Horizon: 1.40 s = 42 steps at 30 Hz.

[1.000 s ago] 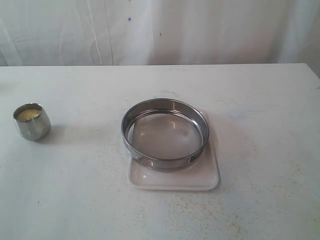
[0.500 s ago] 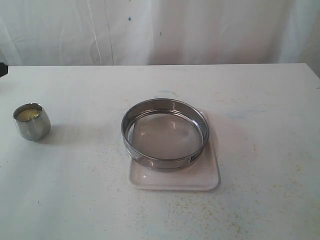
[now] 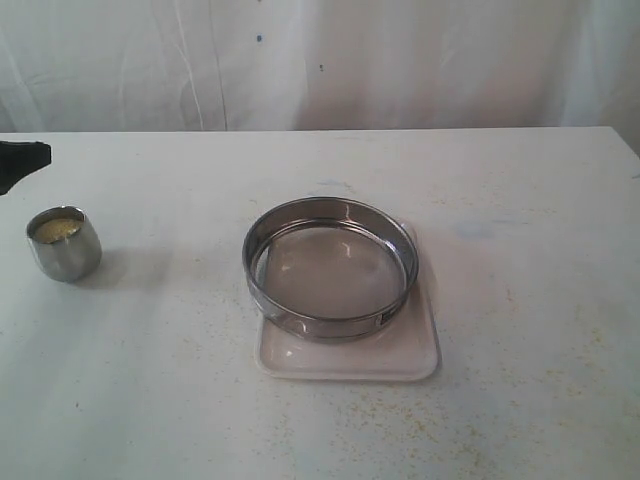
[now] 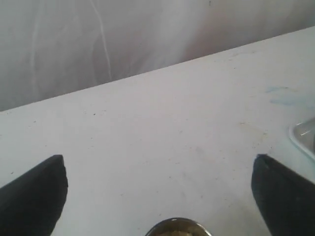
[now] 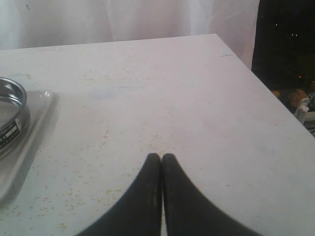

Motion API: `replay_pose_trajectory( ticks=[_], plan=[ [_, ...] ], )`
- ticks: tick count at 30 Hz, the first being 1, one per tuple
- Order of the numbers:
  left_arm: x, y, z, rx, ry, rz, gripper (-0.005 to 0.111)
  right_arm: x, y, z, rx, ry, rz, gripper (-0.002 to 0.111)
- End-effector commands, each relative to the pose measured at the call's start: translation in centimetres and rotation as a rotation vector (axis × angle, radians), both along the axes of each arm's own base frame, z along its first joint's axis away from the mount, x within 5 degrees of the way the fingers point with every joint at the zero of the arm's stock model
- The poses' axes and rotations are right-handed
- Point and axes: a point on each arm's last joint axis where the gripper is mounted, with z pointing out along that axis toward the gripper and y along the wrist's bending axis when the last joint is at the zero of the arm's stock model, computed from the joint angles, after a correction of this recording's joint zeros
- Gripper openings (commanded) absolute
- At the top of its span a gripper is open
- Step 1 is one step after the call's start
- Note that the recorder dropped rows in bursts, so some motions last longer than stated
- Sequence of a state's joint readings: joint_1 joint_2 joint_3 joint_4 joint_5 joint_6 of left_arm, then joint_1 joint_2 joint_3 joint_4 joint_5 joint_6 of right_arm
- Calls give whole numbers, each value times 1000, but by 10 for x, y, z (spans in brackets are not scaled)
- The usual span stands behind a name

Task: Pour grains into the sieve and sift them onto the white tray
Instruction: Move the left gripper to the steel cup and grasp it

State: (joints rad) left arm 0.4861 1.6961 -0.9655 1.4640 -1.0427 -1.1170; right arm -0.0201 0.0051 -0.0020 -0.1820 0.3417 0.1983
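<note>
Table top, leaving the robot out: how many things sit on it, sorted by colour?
Shiny silver: 2, the cup with yellow grains in it and the sieve
White: 1, the tray under the sieve
Total: 3

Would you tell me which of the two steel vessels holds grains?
The small cup at the left, with yellow grains inside; the wide sieve has a bare mesh.
</note>
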Motion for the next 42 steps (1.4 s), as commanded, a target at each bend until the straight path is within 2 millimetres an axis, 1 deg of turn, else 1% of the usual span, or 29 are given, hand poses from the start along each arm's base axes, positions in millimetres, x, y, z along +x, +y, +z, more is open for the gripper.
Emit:
replay_pose_trajectory(
  ticks=[1,2,5,7,9,14,24,32,37,42],
  plan=[
    [0,-4,-7,86,-10,-101,105,0,0,0,-2,-9,2,0],
    [1,-5,-13,94,-17,-124,105,0,0,0,-2,-9,2,0],
    [6,-10,-49,138,20,-193,105,0,0,0,-2,-9,2,0],
    [9,-10,-62,145,1,-224,105,0,0,0,-2,-9,2,0],
    [12,-10,-65,119,-20,-209,105,0,0,0,-2,-9,2,0],
    [12,-7,-71,186,-13,-214,105,0,0,0,-2,-9,2,0],
    [15,-6,-98,186,18,-231,105,0,0,0,-2,-9,2,0],
    [19,-2,-103,208,-11,-189,105,0,0,0,-2,-9,2,0],
    [17,-3,-120,161,59,-195,105,0,0,0,-2,-9,2,0],
    [18,-2,-131,159,71,-186,105,0,0,0,-2,-9,2,0]
  ],
)
